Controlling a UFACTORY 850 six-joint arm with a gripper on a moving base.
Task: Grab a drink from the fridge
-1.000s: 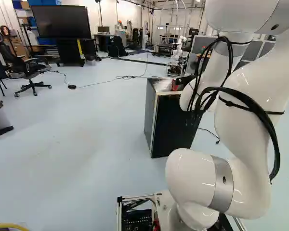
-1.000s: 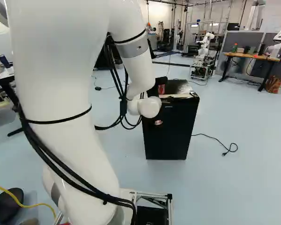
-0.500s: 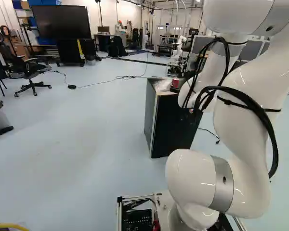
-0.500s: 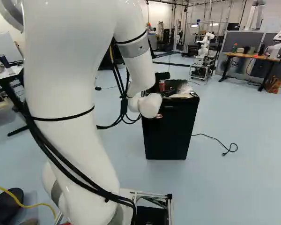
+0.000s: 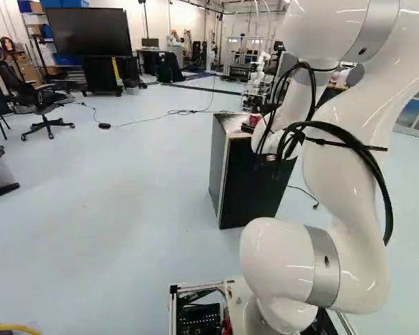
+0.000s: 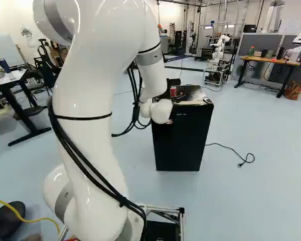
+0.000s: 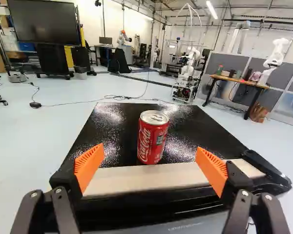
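Swung over since the earlier frame, the upper links of the white arm [image 5: 346,188] now lie farther toward nine o'clock in the left base view and farther toward three o'clock in the right base view; the base has not moved.

Left base view: the arm rises from five o'clock. A black fridge [image 5: 246,188] stands on the floor close to the middle, slightly toward three o'clock. An office chair [image 5: 45,108] is at ten o'clock, and a large dark screen [image 5: 89,32] is at eleven.

Right base view: the arm bends over the fridge from the nine o'clock side. The black claw [image 6: 176,89] is at the fridge top, by a red can [image 6: 173,92], which has stayed in its place there. A power cord [image 6: 230,149] lies on the floor toward four o'clock. Farther off, another robot [image 6: 220,46] stands at one o'clock and a wooden desk [image 6: 263,59] at two.

Wrist view: the claw is released, its two orange pads [image 7: 89,165] spread wide apart. Directly ahead at twelve o'clock, the can stands upright on the shiny black top, just behind its pale front edge. It is in line with the space between the fingers, touching neither pad.
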